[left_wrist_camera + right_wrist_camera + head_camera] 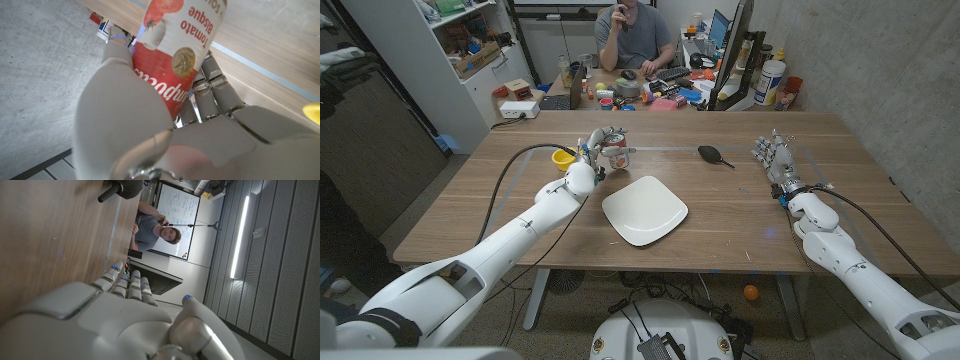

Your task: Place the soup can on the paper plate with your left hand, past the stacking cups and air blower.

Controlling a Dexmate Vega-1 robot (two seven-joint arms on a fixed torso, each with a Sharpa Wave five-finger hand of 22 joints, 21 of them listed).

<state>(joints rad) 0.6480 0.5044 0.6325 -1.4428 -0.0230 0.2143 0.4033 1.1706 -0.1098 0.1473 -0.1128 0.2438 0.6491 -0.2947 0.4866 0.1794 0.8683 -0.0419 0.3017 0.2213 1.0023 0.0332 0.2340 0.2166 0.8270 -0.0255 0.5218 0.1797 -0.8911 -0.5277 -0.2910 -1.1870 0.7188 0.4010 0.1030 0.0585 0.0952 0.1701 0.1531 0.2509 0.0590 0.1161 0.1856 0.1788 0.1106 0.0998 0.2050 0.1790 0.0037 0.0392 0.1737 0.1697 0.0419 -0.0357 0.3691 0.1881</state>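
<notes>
My left hand [590,158] grips the red and white tomato soup can [616,148], just beyond the far left corner of the square white paper plate [644,210]. In the left wrist view the soup can [175,55] sits in the grasp of my left hand [150,135], thumb on one side and fingers on the other. A yellow stacking cup [561,157] sits just left of that hand. The black air blower [712,154] lies on the table right of the can. My right hand [773,160] stands at the table's right side, fingers apart, holding nothing.
A person sits behind the table's far edge, among cluttered items [650,92]. A black cable [520,165] runs along my left arm across the table. The air blower [122,187] shows ahead of my right hand [125,315] in the right wrist view.
</notes>
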